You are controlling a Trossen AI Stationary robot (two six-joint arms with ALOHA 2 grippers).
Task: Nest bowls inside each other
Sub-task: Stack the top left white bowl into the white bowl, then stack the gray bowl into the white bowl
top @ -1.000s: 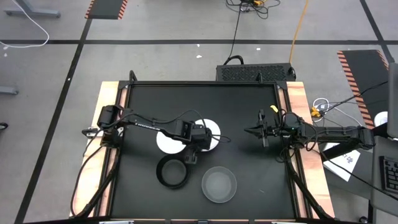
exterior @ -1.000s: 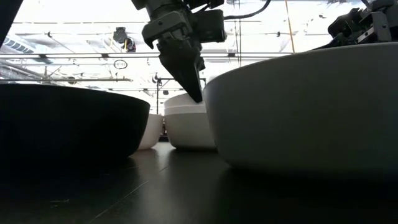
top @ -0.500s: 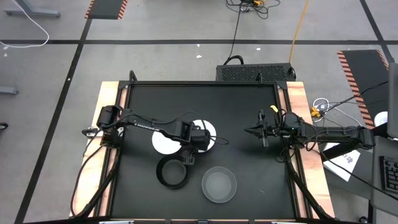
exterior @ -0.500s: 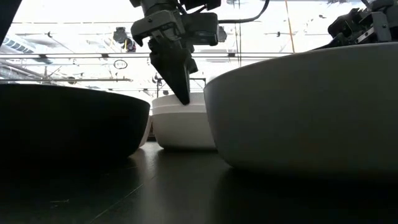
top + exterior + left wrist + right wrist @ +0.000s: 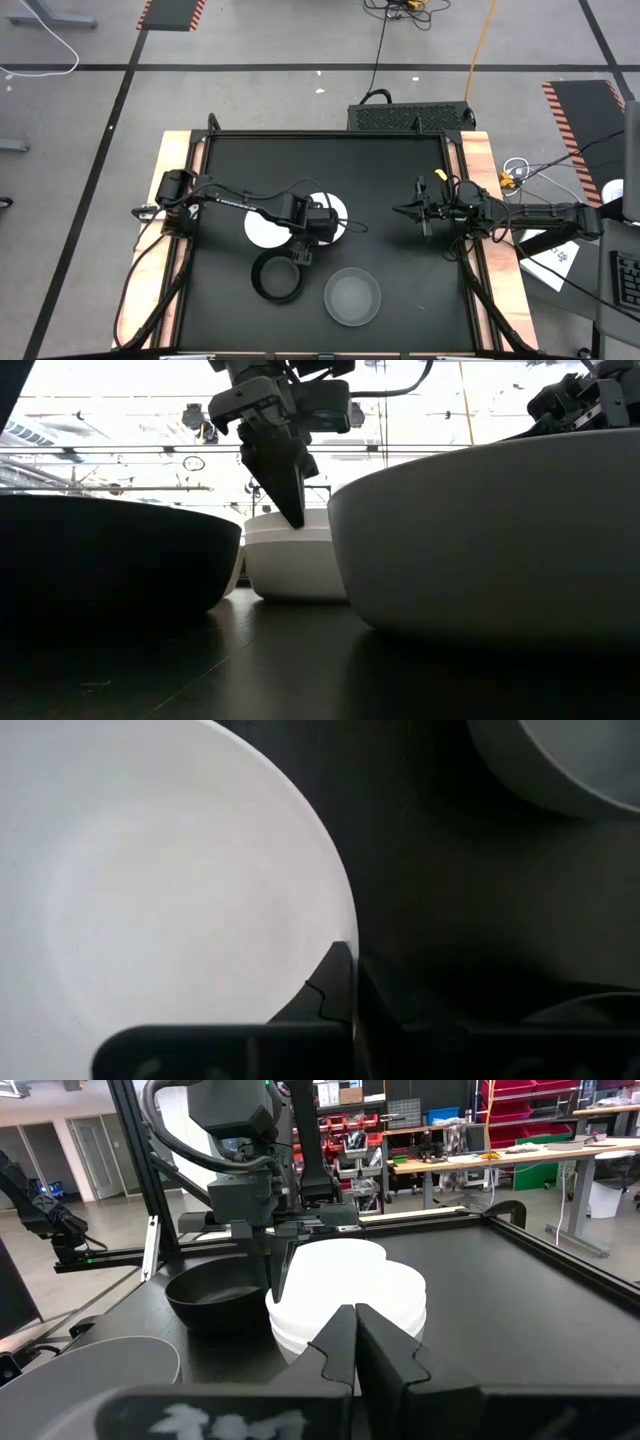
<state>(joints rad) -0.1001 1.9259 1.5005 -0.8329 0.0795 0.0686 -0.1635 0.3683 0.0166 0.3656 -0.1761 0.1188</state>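
Observation:
My left gripper (image 5: 300, 251) stands over the table's middle, fingers pointing down, shut on a white bowl (image 5: 331, 211). In the low view, that bowl (image 5: 295, 560) rests on the table by its base, and a line around its wall suggests another bowl nested in it. A second white bowl (image 5: 266, 229) sits just to its left. The black bowl (image 5: 277, 277) and a translucent grey bowl (image 5: 352, 297) stand nearer the near edge. My right gripper (image 5: 398, 211) waits shut at the table's right, touching nothing. My left gripper pinches the white bowl's rim (image 5: 340, 935) on its near-left side, one finger (image 5: 322, 995) inside the bowl and the other outside. The fingers (image 5: 290, 495) come from above, pointing down. The bowl stands upright with its base on the table.
The black bowl (image 5: 110, 555) and the grey bowl (image 5: 480, 540) lie close on the near side of the held bowl, with a narrow gap between them. The table's raised frame (image 5: 330, 134) runs along the far edge. Dark mat lies bare to the far side and the right.
My left gripper moved a short way toward the table's left, staying shut on the white bowl's rim. The bowl slid with it along the table, pushing the other white bowl. In the last half second nothing moved.

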